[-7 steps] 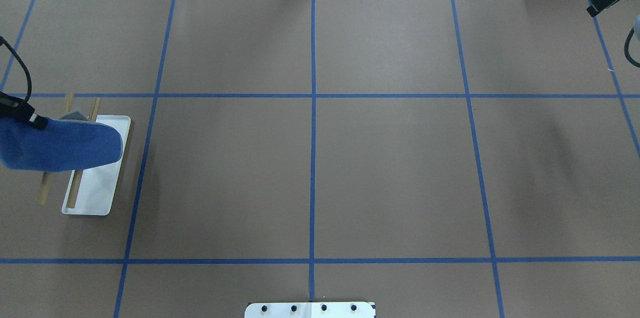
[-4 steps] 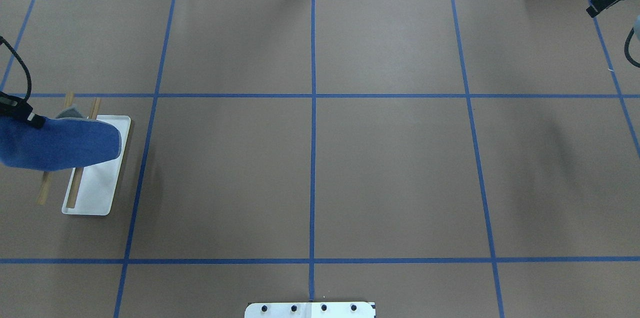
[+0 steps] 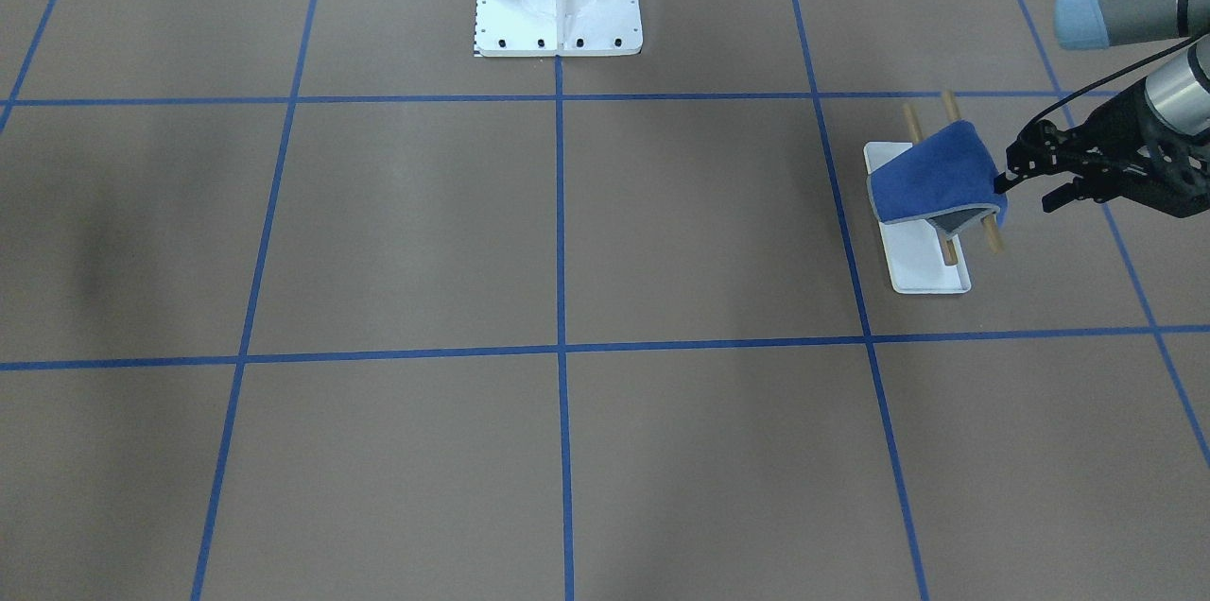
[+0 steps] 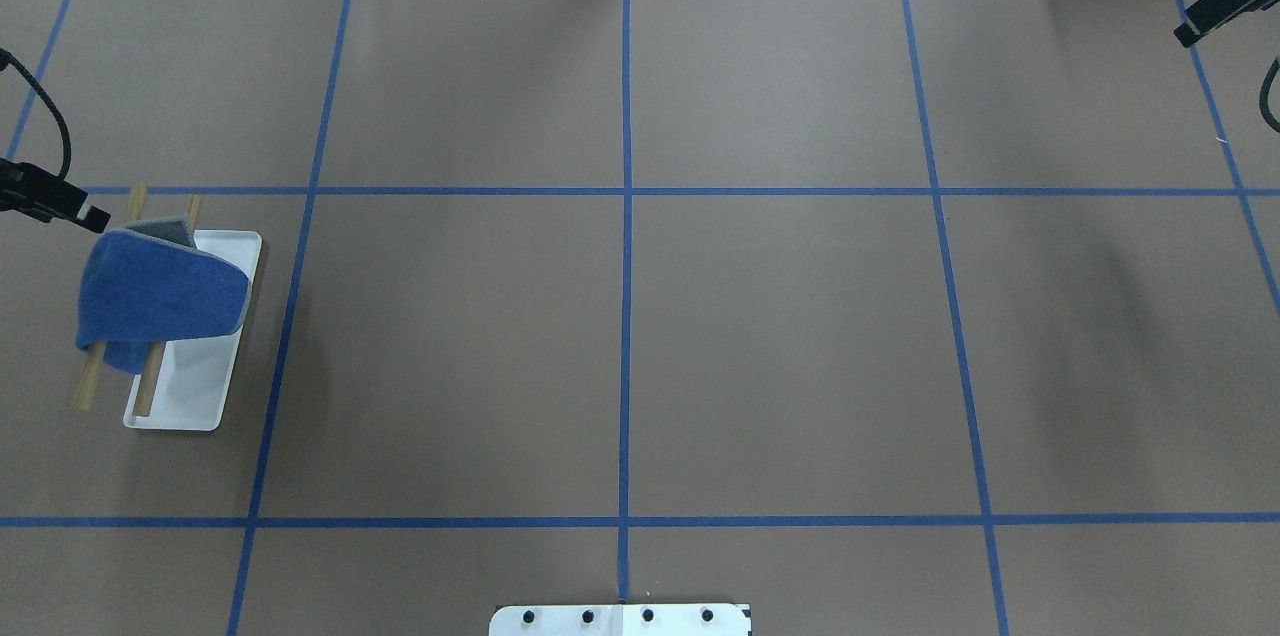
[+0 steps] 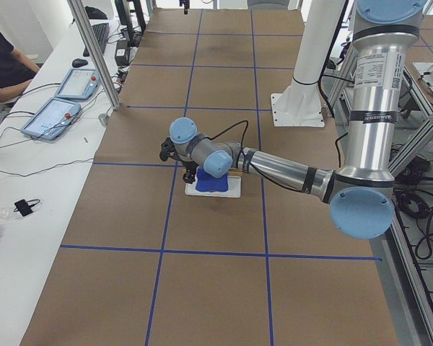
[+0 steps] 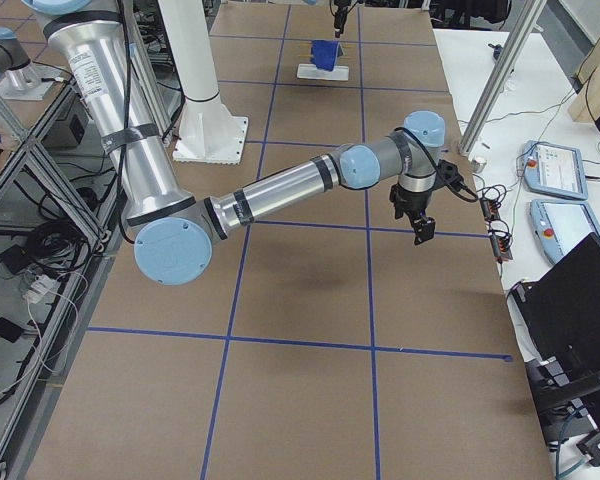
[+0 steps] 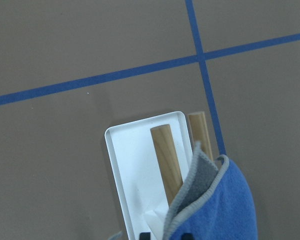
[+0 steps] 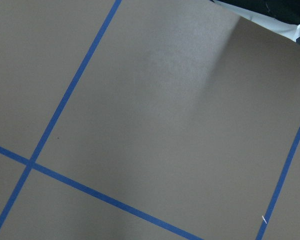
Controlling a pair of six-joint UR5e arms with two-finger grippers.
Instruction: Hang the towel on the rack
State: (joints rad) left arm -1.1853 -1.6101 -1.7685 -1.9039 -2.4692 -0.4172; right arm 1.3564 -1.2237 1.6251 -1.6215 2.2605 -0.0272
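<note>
Towel point(image 4: 160, 291) draped over rack point(image 4: 200, 386) rods; left gripper point(image 3: 1026, 178) just beside towel, jaws apart, empty; right gripper point(image 4: 1213, 8) far from rack, jaws: apart

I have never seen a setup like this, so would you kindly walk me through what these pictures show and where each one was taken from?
This is a robot with two arms at a table covered in brown paper with blue tape lines. Each arm ends in a two-finger gripper. Four fixed cameras watch: one facing the robot, one overhead behind it, one at each table end; two more ride on the wrists. On the table stands a small rack, a white tray with two wooden rods, and a blue towel lies draped over the rods. The left gripper is beside the towel, looks open and holds nothing. The right gripper hangs over bare table, far off.
</note>
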